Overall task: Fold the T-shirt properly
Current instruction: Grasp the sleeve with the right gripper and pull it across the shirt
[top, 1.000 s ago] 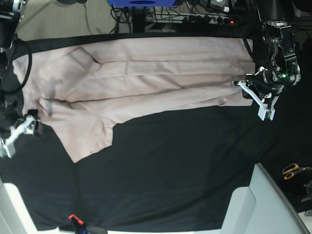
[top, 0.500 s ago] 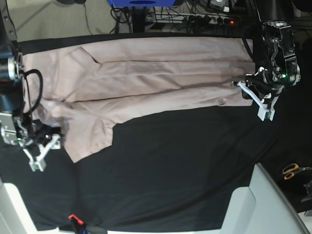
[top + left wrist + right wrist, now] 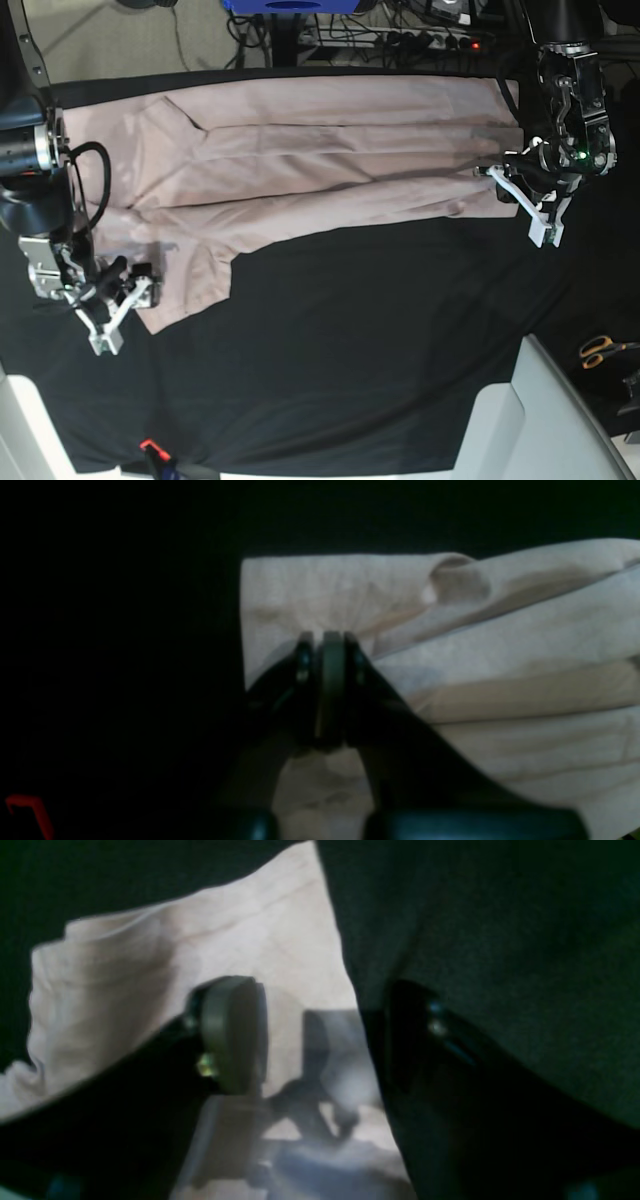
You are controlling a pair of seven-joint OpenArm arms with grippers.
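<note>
- Garment: the T-shirt (image 3: 300, 170), pale pink, thin and soft, lies partly folded lengthwise on the black table cloth (image 3: 380, 350), which shows matte and dark on all sides of it. Long creases run along its body, and one sleeve flap (image 3: 185, 285) juts from its near edge toward the bare cloth.
- Left gripper (image 3: 528, 205): stands at the hem end of the T-shirt. In the left wrist view its jaws are pressed together with pink fabric gathered between them (image 3: 325, 640), radiating small puckers; it has hold of the hem corner.
- Right gripper (image 3: 118, 300): stands at the opposite end of the T-shirt, beside the sleeve flap. In the right wrist view its jaws are spread wide, straddling the fabric edge (image 3: 345, 990), one pad (image 3: 232, 1032) over pink cloth and the other over the table cloth; it holds nothing.
- Step in hand, by judgement: securing both ends of the near edge before a second lengthwise fold.
- Next move, by judgement: the right gripper must descend and pinch the sleeve layer without catching the table cloth, then both lift together.
</note>
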